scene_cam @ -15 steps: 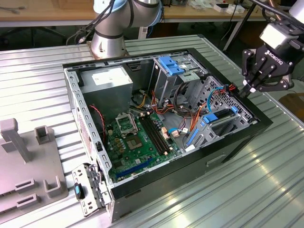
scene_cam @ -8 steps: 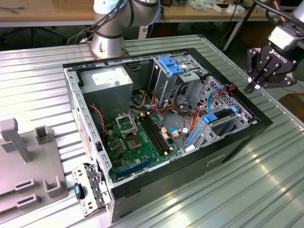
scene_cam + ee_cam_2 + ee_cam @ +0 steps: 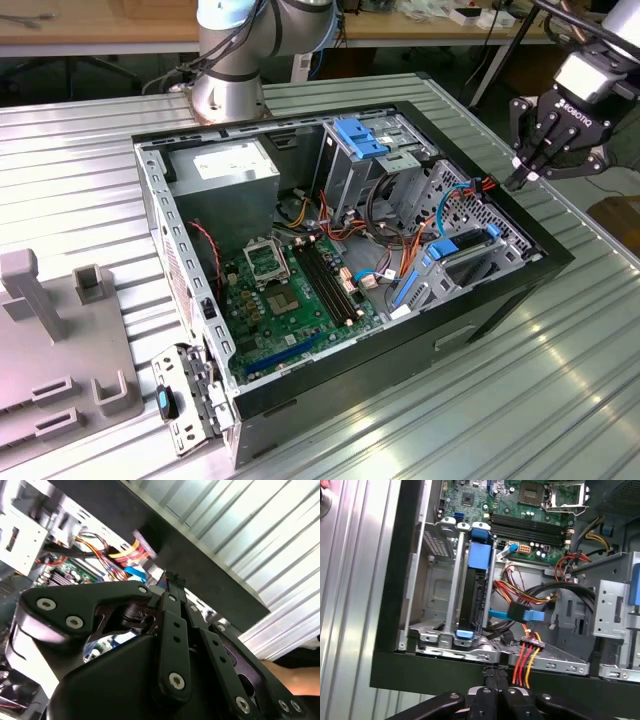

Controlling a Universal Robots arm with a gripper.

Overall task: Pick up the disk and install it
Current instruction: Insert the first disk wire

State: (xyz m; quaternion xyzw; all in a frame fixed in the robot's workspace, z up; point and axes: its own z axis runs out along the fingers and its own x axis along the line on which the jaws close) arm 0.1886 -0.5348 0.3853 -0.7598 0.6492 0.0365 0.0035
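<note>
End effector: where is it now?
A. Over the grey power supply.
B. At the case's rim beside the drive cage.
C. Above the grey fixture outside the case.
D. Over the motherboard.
B: the end effector hangs over the case's rim by the drive cage, at the exterior view's right.

- A black metal computer case (image 3: 490, 300), open on top, lies on a ribbed silver metal table (image 3: 560, 400).
- A green motherboard (image 3: 285, 300) covers the case floor.
- A grey power-supply box with a white sticker (image 3: 225, 170) sits in a far corner.
- Red, orange and yellow wires (image 3: 527, 655) hang near the case wall.
- A grey plastic fixture with upright posts (image 3: 60, 330) stands apart, at the exterior view's left.
</note>
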